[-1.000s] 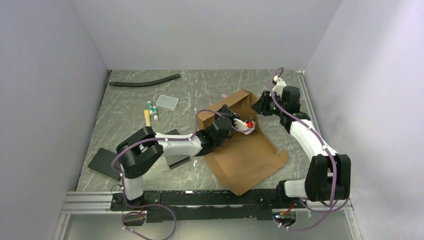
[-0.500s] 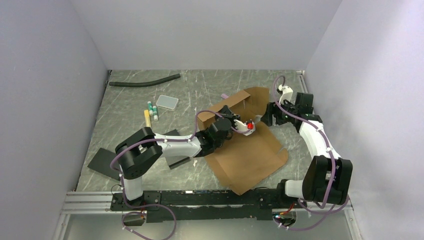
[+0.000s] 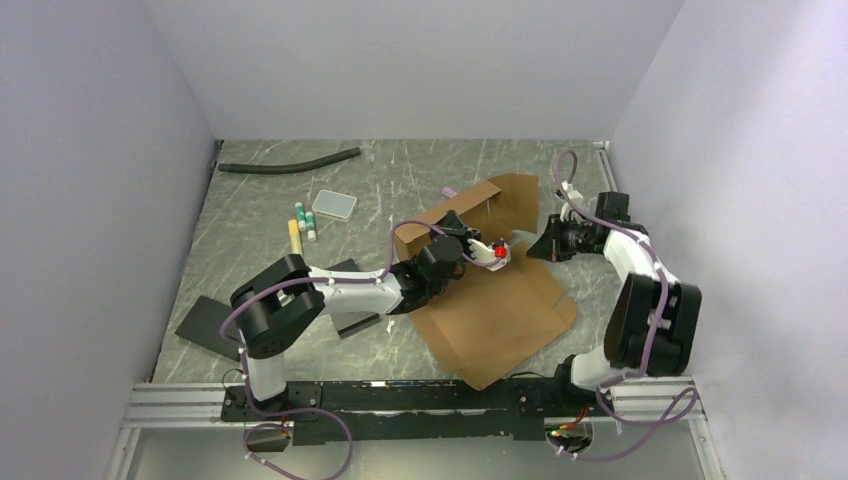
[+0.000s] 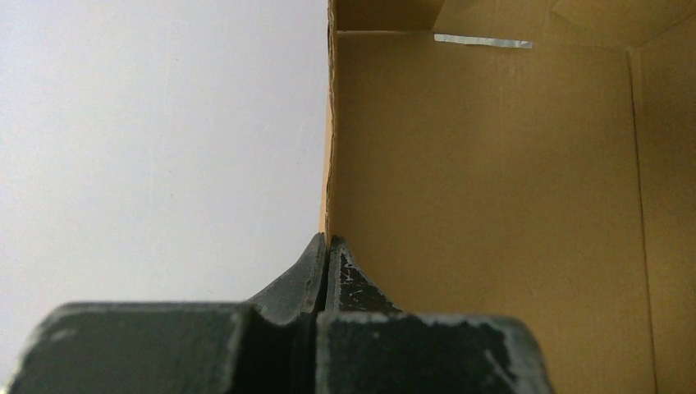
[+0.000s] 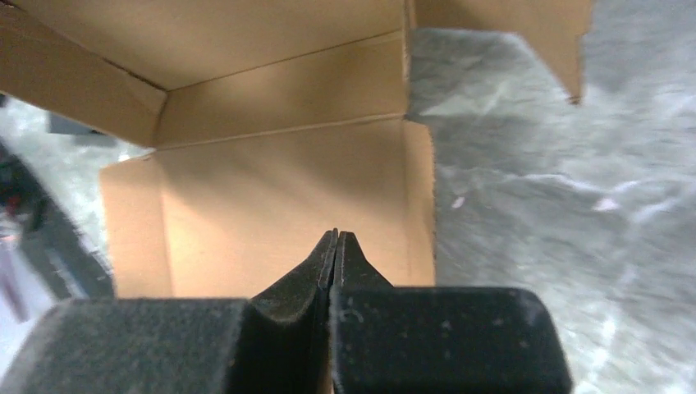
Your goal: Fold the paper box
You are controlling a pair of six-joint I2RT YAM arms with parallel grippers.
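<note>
- The paper box (image 3: 500,305) lies half folded in the middle of the table (image 3: 400,170), with its back wall raised.
- The left gripper (image 4: 327,250) pinches the edge of this wall, it seems, so that it stands upright.
- The right gripper (image 5: 336,246) has its fingers together and empty by the right flap, probably to push it.

A robot lab cell: blank lilac walls (image 3: 400,60) enclose a scuffed table (image 3: 420,170) with a mounting rail (image 3: 180,405).

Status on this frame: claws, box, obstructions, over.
Left claw shut, pinching a raised wall of the paper box. Right claw shut, empty, by its right edge. Box part-folded, near panel flat. No clutter on it.
</note>
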